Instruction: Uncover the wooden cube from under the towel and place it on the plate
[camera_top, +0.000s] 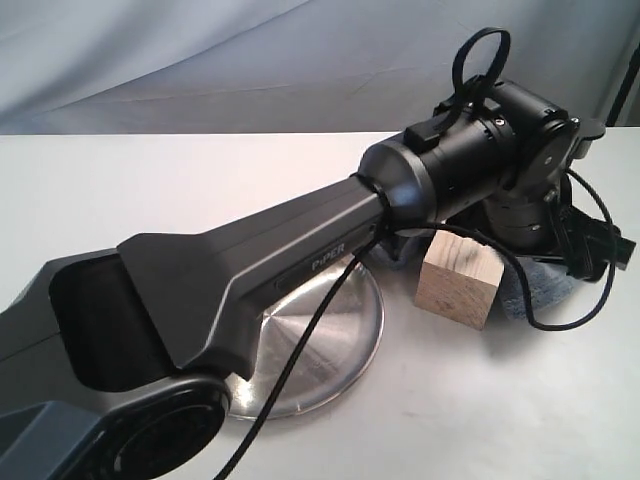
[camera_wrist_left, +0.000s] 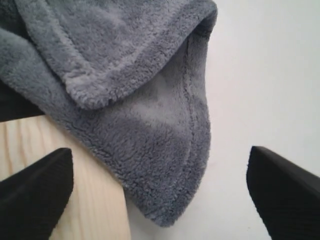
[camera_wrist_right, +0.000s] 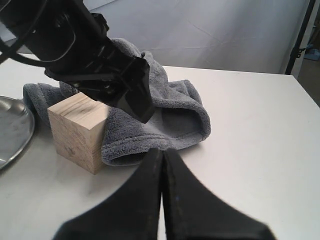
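Two pincers show. The left pincer (camera_wrist_left: 159, 165) hangs with its black ribbed fingers (camera_wrist_left: 35, 197) spread wide, holding nothing. Between them lies the soft blue-grey fleece towel (camera_wrist_left: 140, 100), crumpled. Under one finger stands the pale light-wood cube (camera_wrist_left: 95, 205), uncovered and touching the towel's hem. The right pincer (camera_wrist_right: 161, 160) has its fingers pressed together on nothing, with cube and towel ahead of its tips and apart from them. The round shiny stainless-steel plate (camera_top: 345, 345) lies on the white table (camera_top: 520, 400) near the cube, on the side away from the towel, not touching it.
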